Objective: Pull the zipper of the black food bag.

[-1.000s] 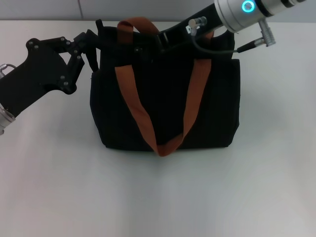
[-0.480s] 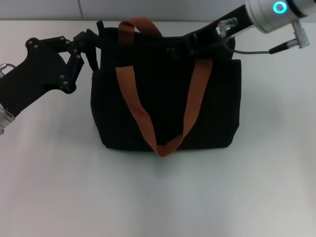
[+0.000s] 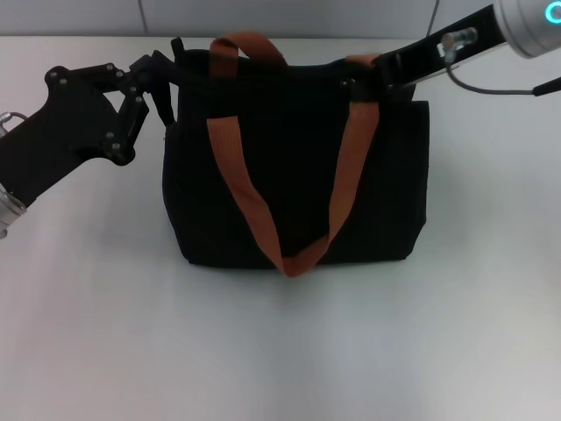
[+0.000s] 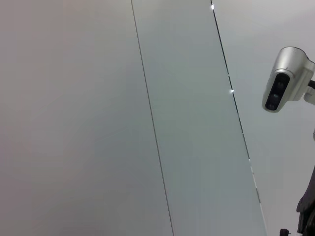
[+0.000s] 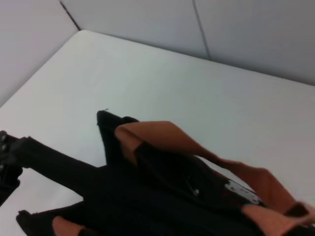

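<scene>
Along the top edge of the bag (image 3: 294, 167), right of centre in the head view, my right gripper (image 3: 355, 81) is working at the zip line, just where the right strap (image 3: 346, 167) crosses the rim. Black fingers against black fabric: I cannot tell whether they are clenched on anything. The zipper (image 5: 196, 191) is showing in the right wrist view only as a small bright glint in the dark opening between the straps; I cannot make it out from the head camera. At the upper left corner of the bag my left gripper (image 3: 166, 74) is sitting against the fabric, seemingly pinning that end, though its grip is also hidden from me.

I am judging this to be the pulling step, with the left arm bracing while the right draws the tab along the top. The next move is calling for a straight drag toward the right corner of the bag, kept level with the zip line so the soft rim does not bunch or lift.

Room is looking good: the table (image 3: 280, 351) is lying open to the right of the bag and in front of it. The upper strap (image 3: 250, 46), arching over the rim, is the likeliest thing to snag.
</scene>
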Tool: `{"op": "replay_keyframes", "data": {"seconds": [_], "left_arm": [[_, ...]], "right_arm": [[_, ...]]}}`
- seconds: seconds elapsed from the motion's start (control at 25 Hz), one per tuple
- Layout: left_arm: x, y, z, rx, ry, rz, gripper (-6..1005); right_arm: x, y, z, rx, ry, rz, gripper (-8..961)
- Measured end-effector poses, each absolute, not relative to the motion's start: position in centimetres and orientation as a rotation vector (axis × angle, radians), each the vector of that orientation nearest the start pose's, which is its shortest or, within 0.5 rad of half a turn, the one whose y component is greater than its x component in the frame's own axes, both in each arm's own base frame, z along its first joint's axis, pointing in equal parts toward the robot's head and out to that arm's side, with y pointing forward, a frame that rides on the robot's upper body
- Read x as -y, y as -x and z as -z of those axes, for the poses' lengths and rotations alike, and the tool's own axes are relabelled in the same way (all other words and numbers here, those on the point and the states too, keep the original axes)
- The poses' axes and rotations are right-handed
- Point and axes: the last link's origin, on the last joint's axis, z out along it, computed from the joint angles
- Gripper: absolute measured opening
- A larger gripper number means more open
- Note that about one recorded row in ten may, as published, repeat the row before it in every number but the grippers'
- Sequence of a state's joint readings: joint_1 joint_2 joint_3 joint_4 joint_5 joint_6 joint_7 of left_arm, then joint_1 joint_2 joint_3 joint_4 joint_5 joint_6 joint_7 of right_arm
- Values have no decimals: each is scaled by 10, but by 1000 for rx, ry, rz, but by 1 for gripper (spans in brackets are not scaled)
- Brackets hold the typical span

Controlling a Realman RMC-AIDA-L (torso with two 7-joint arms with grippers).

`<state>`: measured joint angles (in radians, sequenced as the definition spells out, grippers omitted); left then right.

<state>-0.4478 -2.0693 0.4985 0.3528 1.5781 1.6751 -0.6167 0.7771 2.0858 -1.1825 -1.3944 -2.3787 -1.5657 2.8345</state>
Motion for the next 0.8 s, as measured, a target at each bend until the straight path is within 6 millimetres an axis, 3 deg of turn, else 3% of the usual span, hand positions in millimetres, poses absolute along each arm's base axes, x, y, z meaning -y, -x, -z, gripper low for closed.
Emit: {"op": "replay_keyframes", "data": {"seconds": [0.72,0.8], "left_arm": [[-307,275,-21,55,2159,1046,19],[-307,275,-21,56,2159,1046,19]], "right_arm": [[-383,-90,-40,-1218,2587,-164,13],[-383,-90,-40,-1218,2590,-162,87]]}}
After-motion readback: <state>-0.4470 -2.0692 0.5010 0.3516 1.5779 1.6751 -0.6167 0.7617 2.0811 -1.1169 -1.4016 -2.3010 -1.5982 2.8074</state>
